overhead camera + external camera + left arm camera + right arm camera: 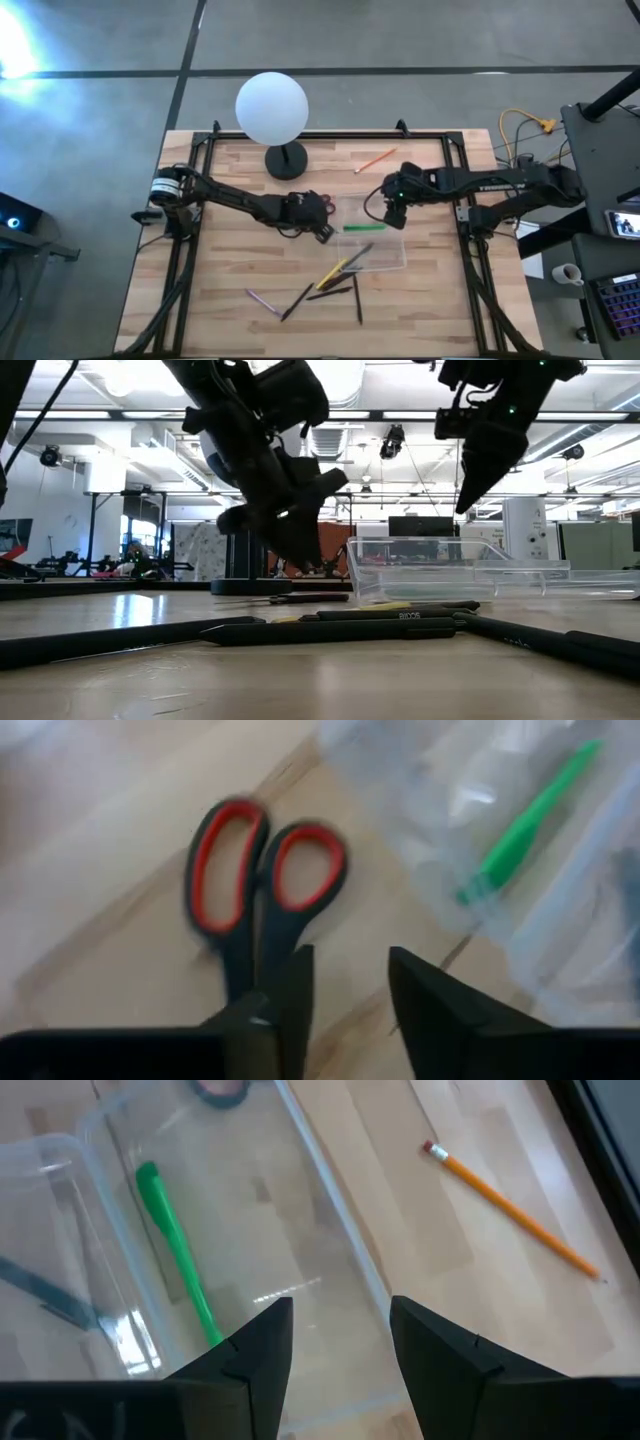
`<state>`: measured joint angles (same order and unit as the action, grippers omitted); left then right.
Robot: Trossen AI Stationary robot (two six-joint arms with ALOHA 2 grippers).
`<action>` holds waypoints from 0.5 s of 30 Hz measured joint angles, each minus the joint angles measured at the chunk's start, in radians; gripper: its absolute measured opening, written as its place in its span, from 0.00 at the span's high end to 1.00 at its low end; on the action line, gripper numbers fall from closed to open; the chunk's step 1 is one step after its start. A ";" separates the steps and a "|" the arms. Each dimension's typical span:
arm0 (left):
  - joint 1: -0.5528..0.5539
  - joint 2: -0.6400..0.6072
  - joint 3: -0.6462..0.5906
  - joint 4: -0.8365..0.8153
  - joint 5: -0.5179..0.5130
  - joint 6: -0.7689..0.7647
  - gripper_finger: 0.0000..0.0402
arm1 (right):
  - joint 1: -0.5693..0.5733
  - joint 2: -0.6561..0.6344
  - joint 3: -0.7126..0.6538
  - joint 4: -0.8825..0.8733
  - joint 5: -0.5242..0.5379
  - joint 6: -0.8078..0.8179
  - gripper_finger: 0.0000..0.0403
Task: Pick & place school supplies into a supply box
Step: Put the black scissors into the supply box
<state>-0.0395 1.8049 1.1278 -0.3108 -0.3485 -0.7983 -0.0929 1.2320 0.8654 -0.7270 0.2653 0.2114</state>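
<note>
The red-handled scissors (265, 870) lie flat on the wooden table just beside the clear supply box (400, 262). My left gripper (350, 990) stands open right over their blade end, with bare table between its fingers. A green marker (175, 1250) lies inside the box. My right gripper (340, 1340) hangs open above the box's far wall (330, 1200), holding nothing. An orange pencil (510, 1210) lies on the table beyond the box. A yellow pencil (333, 272), several dark pens (330, 290) and a pink pen (262, 299) lie near the front edge. My left gripper has one finger (295, 1000) over the scissors' blades (240, 985), which run out of sight behind it. I cannot tell whether it touches them. The scissors lie flat on the table.
A white globe lamp (272, 108) on a black base stands at the table's far edge, left of centre. Black frame rails (190, 260) run along the table's left and right sides. Bare wood lies on the near left of the table.
</note>
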 joint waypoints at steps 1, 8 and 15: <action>0.003 0.000 0.000 -0.024 0.005 -0.028 0.65 | 0.000 0.000 -0.005 0.007 0.000 0.002 0.60; 0.013 -0.009 -0.001 -0.138 0.014 -0.145 0.55 | 0.000 0.000 -0.018 0.009 0.000 -0.002 0.60; 0.012 -0.024 -0.001 -0.134 0.014 -0.140 0.55 | 0.001 0.000 -0.017 0.011 0.000 -0.032 0.60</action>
<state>-0.0273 1.7811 1.1267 -0.4449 -0.3344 -0.9379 -0.0918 1.2324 0.8488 -0.7162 0.2653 0.1792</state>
